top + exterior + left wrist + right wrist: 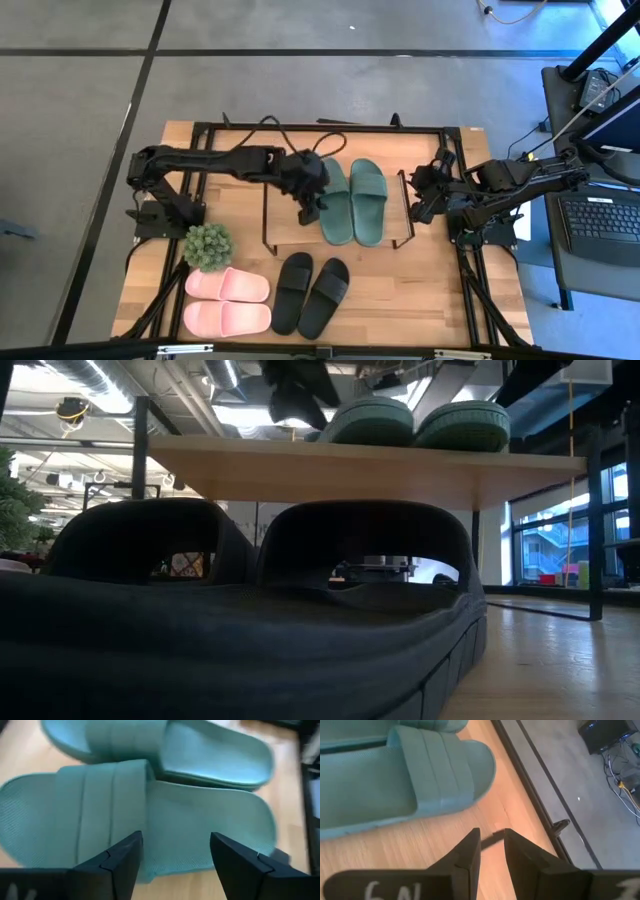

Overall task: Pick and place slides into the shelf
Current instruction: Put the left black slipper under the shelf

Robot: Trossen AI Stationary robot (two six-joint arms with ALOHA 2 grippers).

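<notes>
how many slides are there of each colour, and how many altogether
green slides: 2, on the shelf
black slides: 2, on the table
pink slides: 2, on the table
total: 6 slides

Matt foam with fine ribbed texture on green slides [150,815], strap in broad smooth bands. Same matt foam on black slides [311,293] and pink slides [227,301]. Pale wood grain, satin, on shelf [485,845] board; thin black metal wire beneath. Matt black plastic on left gripper [175,862] fingers.
</notes>
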